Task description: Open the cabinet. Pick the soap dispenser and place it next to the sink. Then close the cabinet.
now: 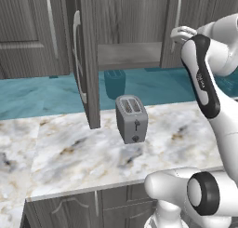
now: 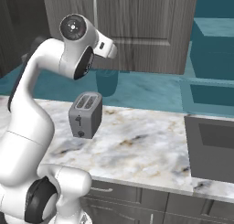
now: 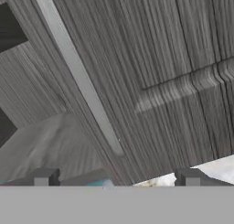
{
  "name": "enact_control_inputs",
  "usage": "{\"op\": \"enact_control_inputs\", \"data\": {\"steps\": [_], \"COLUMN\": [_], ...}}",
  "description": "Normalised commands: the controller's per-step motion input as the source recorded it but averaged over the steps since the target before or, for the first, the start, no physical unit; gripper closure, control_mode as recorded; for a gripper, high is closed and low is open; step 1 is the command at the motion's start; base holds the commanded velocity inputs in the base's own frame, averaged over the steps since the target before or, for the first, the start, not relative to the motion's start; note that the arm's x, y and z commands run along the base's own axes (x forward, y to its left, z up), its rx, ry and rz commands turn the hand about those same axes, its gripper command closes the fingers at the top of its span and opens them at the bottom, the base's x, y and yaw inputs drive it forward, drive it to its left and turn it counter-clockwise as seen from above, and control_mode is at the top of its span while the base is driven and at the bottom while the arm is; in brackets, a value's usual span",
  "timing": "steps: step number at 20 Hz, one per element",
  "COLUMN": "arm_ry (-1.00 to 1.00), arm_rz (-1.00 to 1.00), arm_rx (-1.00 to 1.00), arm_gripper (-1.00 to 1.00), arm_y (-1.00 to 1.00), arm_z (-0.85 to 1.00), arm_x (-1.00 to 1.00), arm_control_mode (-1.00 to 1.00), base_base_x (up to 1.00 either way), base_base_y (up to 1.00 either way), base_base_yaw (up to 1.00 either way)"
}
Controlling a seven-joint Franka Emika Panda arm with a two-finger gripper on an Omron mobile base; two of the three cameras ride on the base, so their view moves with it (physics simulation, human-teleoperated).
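Claw (image 3: 116, 179) spread wide, nothing between the tips, facing the right door of the cabinet (image 1: 132, 22) close up. Handle (image 3: 77, 72) of that door runs just ahead of the tips, not yet between them.

Table (image 1: 69, 152) below the arm, marble, with the toaster (image 1: 132, 118) standing near the swung-out left door (image 1: 88, 59). Sink (image 2: 212, 147) sits at the right end of the table, well apart from the toaster.

Behind the toaster, an opening between the two doors shows a shelf (image 1: 129, 55). Soap dispenser: cannot find it from these angles; presumably on the shelf, hidden or too small to tell.

Risks, as I judge them:
- Claw closing off-line, pinching door panel instead of handle, then slipping on the pull.
- Right door swinging into the raised elbow (image 2: 75, 29), which sits near it.
- Reach into the shelf blind; bottle knocked over before a grip.
- Left door edge near toaster; a later close could go wrong if the arm brushes the toaster.
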Motion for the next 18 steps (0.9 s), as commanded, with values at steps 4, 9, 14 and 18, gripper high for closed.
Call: {"op": "enact_control_inputs", "data": {"steps": [4, 9, 14, 18], "arm_ry": [-0.01, 0.0, 0.0, -0.01], "arm_rz": [0.0, 0.0, 0.0, 0.0], "arm_rx": [0.04, 0.0, 0.0, 0.01], "arm_gripper": [-1.0, -1.0, -1.0, -1.0], "arm_y": [0.01, 0.01, 0.0, 0.0], "arm_z": [0.0, -0.03, -0.09, -0.23], "arm_x": [0.29, 0.35, 0.38, 0.37], "arm_control_mode": [-1.0, -1.0, -1.0, -1.0], "base_base_x": [0.0, 0.0, 0.0, 0.0], "base_base_y": [0.0, 0.0, 0.0, 0.0], "base_base_yaw": [0.0, 0.0, 0.0, 0.0]}}
